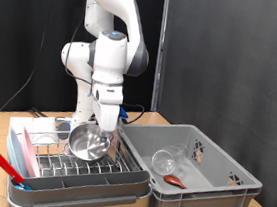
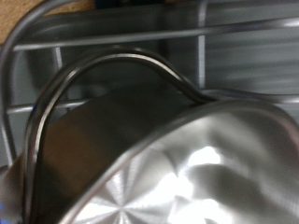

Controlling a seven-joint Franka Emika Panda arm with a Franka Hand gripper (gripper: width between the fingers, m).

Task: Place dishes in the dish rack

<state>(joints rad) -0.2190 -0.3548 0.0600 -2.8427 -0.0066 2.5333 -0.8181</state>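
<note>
The shiny steel bowl (image 1: 88, 144) stands tilted on its edge among the wire prongs of the pale dish rack (image 1: 79, 187) at the exterior view's lower left. My gripper (image 1: 108, 126) is right at the bowl's upper rim. Its fingers do not show in the wrist view. That view is filled by the bowl's inside (image 2: 206, 168) and a wire loop of the rack (image 2: 112, 65). The clear glass (image 1: 167, 160) lies on its side in the grey crate (image 1: 213, 198). The reddish-brown spoon (image 1: 175, 179) lies beside it on the crate's floor.
The grey crate stands right next to the rack, on the exterior view's right. A red-handled tool (image 1: 6, 165) and a pink and a blue flat item (image 1: 19, 150) lean at the rack's left end. A black curtain hangs behind.
</note>
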